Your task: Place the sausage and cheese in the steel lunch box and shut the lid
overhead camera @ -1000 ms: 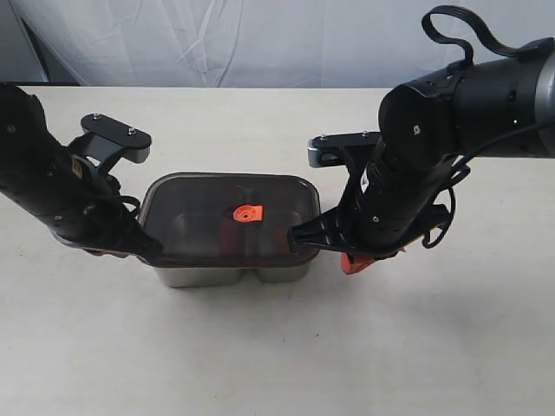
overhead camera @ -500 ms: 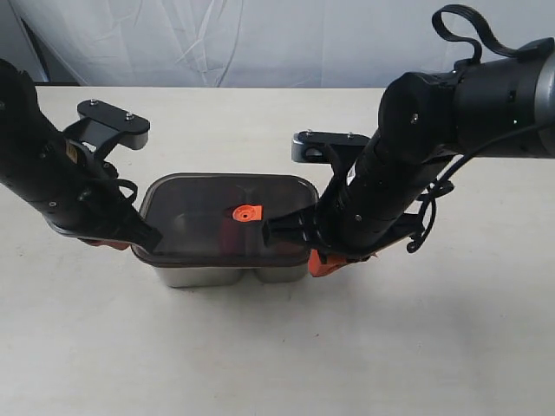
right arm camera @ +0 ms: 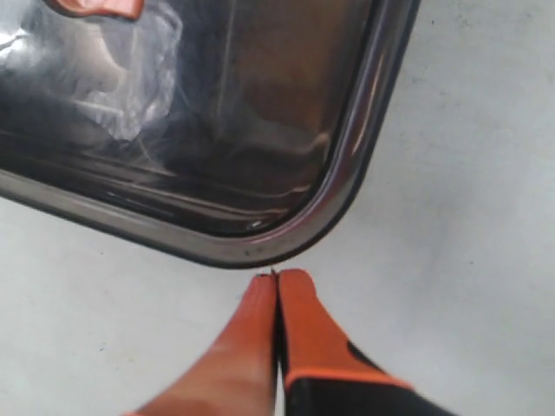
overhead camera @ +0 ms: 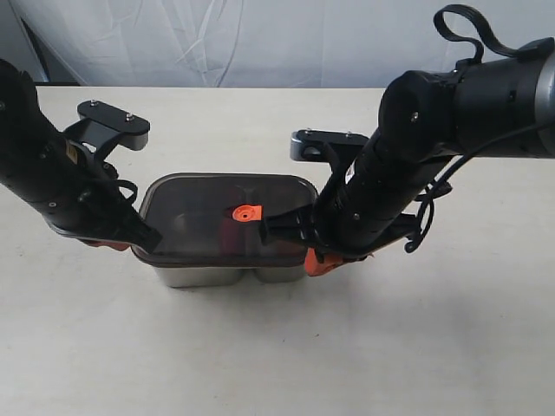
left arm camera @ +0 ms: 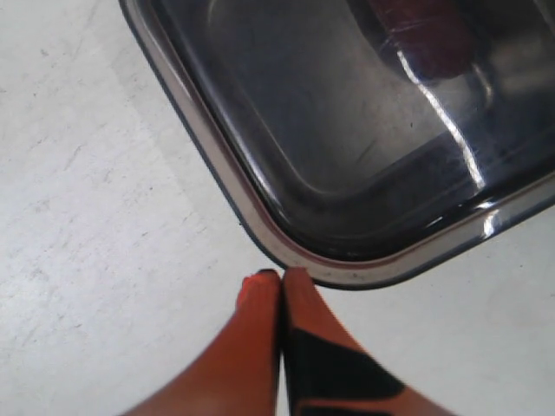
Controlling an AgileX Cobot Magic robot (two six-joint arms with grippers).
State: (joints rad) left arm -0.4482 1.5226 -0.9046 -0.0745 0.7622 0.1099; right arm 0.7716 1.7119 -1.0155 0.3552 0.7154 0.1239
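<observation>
One lid [overhead camera: 199, 217] on one lunch box [overhead camera: 208, 276], long axis running left to right.
Left pincer [left arm camera: 282, 276] and right pincer [right arm camera: 276, 277] both clenched empty, tips at its corners.

text: none legible | labels: none | brands: none | numbers: none | signs: none

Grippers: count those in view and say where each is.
2. The left gripper, shut, points at a corner of the lid on the left of the exterior view; the right gripper, shut, points at its corner on the right.
</observation>
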